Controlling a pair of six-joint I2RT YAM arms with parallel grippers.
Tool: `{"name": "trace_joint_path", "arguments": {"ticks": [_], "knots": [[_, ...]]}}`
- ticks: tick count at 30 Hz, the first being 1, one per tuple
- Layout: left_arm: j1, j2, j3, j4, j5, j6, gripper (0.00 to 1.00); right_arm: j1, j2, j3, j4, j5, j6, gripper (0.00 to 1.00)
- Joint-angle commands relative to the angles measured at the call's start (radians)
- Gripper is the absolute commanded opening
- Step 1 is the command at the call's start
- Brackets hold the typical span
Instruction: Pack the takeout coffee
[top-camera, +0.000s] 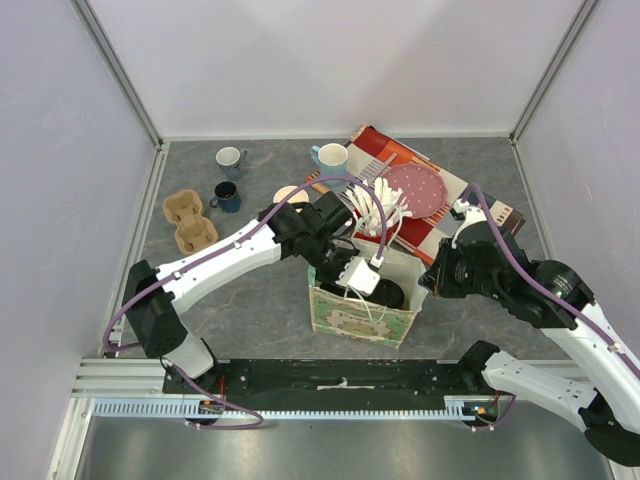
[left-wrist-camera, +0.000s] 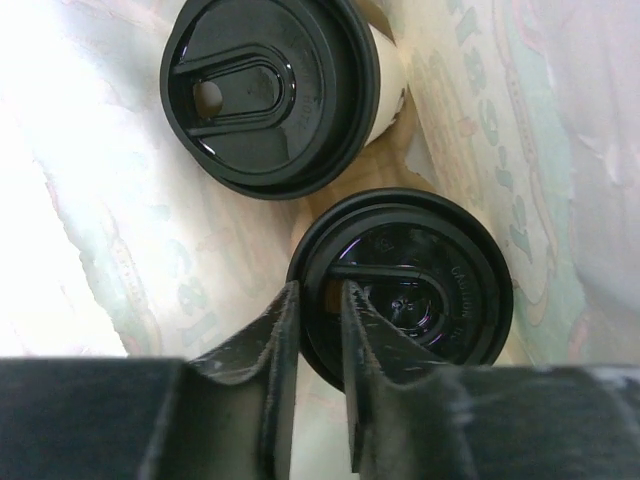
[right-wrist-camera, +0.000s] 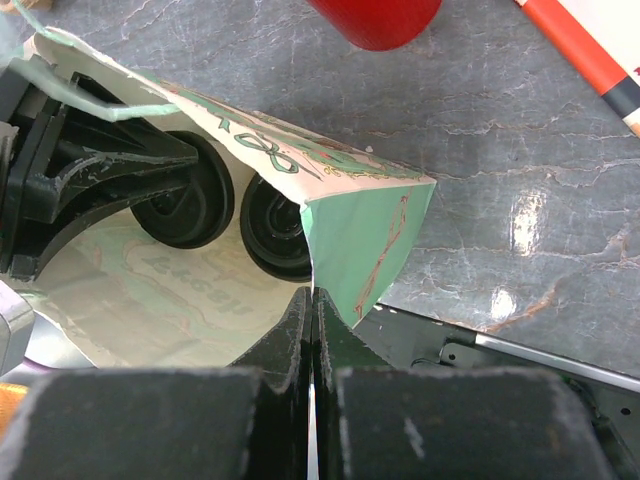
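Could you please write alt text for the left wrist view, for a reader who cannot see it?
Seen from above, two black-lidded coffee cups stand inside a patterned paper bag. The left end effector hangs over the nearer cup's rim, its fingers slightly apart.

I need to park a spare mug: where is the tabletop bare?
Bare grey tabletop lies beside the green-patterned paper bag, on the near side of the white left arm. Behind the bag it is crowded: ceramic mugs, white forks, red patterned cloth.
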Motion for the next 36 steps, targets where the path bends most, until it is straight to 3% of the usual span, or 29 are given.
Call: {"name": "trace_joint_path", "arguments": {"ticks": [1, 14, 16, 17, 20, 28, 32, 36], "knots": [[0.0, -0.014, 0.05, -0.079, -0.006, 0.004, 0.34, 0.001, 0.002, 0.023, 0.019, 0.001, 0.004, 0.0], [0.0, -0.09, 0.21, -0.109, 0.002, -0.1, 0.42, 0.001, 0.017, 0.037, 0.015, -0.008, -0.012, 0.0], [0.0, -0.103, 0.213, -0.107, -0.001, -0.116, 0.44, 0.001, 0.028, 0.042, 0.017, -0.011, -0.018, 0.05], [0.0, -0.113, 0.213, -0.107, -0.006, -0.122, 0.45, 0.001, 0.029, 0.045, 0.015, -0.011, -0.022, 0.08], [0.0, -0.133, 0.214, -0.096, -0.042, -0.154, 0.47, 0.001, 0.036, 0.057, 0.014, 0.001, -0.024, 0.3], [0.032, -0.178, 0.243, 0.019, -0.058, -0.263, 0.5, 0.001, 0.042, 0.157, 0.012, -0.005, -0.038, 0.65], [0.066, -0.204, 0.266, 0.088, -0.014, -0.375, 0.52, 0.001, 0.039, 0.222, 0.022, 0.004, -0.044, 0.89], [0.13, -0.228, 0.301, 0.218, 0.071, -0.542, 0.55, 0.001, 0.069, 0.362, 0.089, 0.098, -0.045, 0.97]]}}
